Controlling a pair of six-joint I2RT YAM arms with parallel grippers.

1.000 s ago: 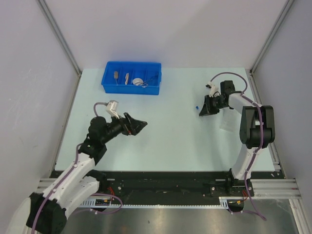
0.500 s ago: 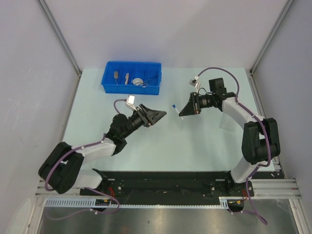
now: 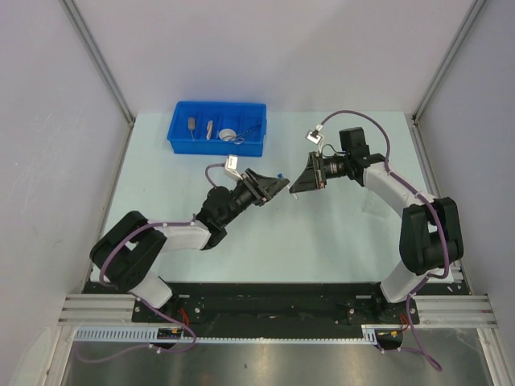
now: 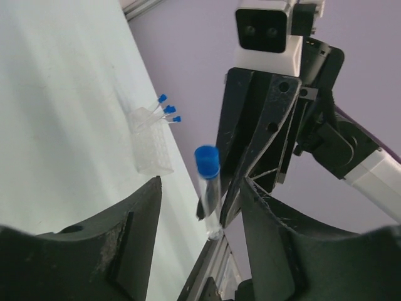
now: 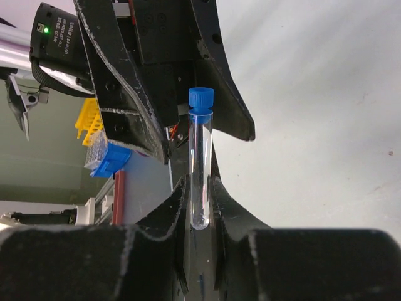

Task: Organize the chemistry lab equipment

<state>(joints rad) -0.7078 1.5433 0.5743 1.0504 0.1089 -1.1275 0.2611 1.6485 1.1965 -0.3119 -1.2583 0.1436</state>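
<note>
A clear tube with a blue cap [image 5: 200, 157] stands in my right gripper [image 5: 199, 191], which is shut on its lower end. In the top view both grippers meet above the table's middle, the right gripper [image 3: 296, 185] facing the left gripper [image 3: 275, 185]. My left gripper [image 4: 202, 183] is open, and the tube [image 4: 208, 188] sits between its fingers [image 4: 135, 219] without touching them. A clear plastic tube rack [image 4: 150, 147] holding three capped tubes [image 4: 168, 110] stands on the table behind.
The blue divided bin [image 3: 213, 148] sits at the back left. It holds two wooden-handled tools [image 3: 193, 125], a white round dish [image 3: 228, 134] and wire tongs [image 3: 246, 131]. The clear rack [image 3: 374, 203] shows faintly near the right arm.
Both arms have swung in to the middle. The right gripper carried the tube leftward. The left gripper reached right and narrowed its jaws around the tube's capped end.
</note>
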